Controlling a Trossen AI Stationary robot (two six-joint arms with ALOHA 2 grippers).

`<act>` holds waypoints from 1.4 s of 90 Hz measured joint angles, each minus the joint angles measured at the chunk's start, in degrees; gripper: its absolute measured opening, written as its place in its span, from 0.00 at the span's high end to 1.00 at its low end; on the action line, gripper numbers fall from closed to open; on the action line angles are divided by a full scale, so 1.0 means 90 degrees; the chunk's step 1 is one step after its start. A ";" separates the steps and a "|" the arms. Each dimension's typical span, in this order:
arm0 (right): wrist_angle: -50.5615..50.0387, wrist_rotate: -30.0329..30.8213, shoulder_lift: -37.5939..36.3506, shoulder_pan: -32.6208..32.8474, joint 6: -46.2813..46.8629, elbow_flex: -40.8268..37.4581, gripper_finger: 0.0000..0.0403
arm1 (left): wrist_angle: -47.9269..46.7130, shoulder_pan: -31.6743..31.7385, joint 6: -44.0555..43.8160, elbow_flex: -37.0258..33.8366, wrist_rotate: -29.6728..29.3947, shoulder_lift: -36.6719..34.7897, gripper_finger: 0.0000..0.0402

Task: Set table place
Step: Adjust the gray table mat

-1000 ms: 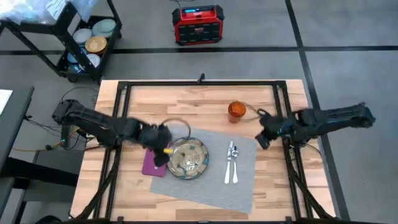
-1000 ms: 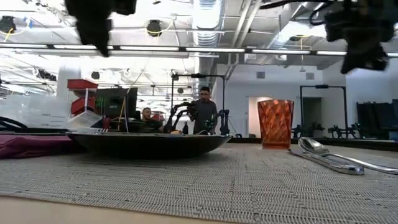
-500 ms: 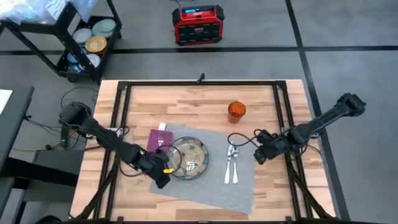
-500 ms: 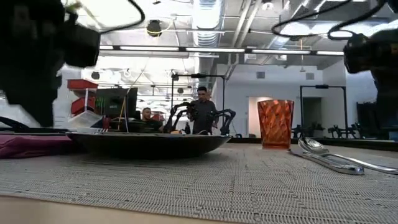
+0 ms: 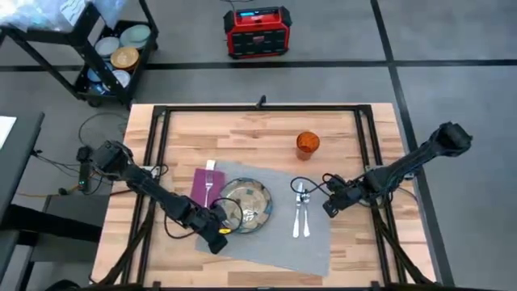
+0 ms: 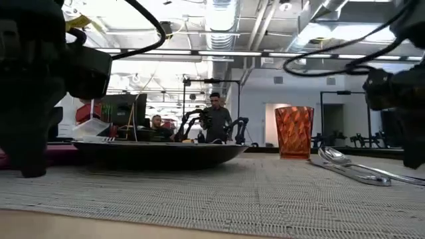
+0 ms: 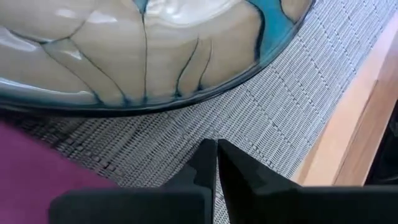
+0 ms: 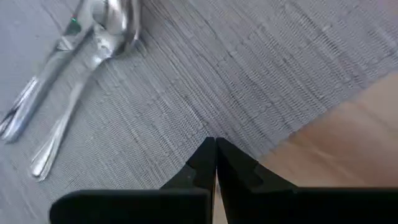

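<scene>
Placemat (image 5: 266,234), both grippers now lower (fingers closed)

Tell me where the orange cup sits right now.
In the high view the orange cup stands on the bare wood of the table, just beyond the placemat and its far right corner, up from the spoon.

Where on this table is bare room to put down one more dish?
Bare light wooden planks lie behind the grey placemat, left of the small orange cup. The placemat is crowded: round patterned plate, magenta napkin, silver cutlery, left gripper, right gripper.
</scene>
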 joint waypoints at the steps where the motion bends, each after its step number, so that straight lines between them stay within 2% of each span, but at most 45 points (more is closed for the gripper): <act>1: 0.0037 -0.0006 0.0008 -0.0021 0.0000 -0.0010 1.00 | 0.0000 0.0000 0.0000 0.0000 -0.0003 0.0000 1.00; 45: -0.0115 -0.0217 0.0044 -0.1391 -0.1000 -0.0022 1.00 | 0.0417 0.0036 -0.0097 -0.0015 -0.0401 0.0017 1.00; 68: -0.0396 -0.0207 0.0046 -0.1829 -0.1466 -0.0017 1.00 | 0.0810 0.0078 -0.0185 -0.0015 -0.0668 0.0022 1.00; 92: -0.0576 -0.0190 0.0039 -0.2329 -0.1918 -0.0017 1.00 | 0.1615 0.0209 -0.0218 0.0223 -0.0380 0.0788 1.00; 113: -0.0822 -0.0139 -0.0552 -0.2324 -0.1863 -0.0063 1.00 | 0.1593 0.0236 0.0345 0.0778 -0.0349 0.0882 1.00; 126: -0.1230 -0.0141 -0.0969 -0.2376 -0.1707 -0.0075 1.00 | 0.1044 0.0233 0.0423 0.0869 -0.0356 0.0672 1.00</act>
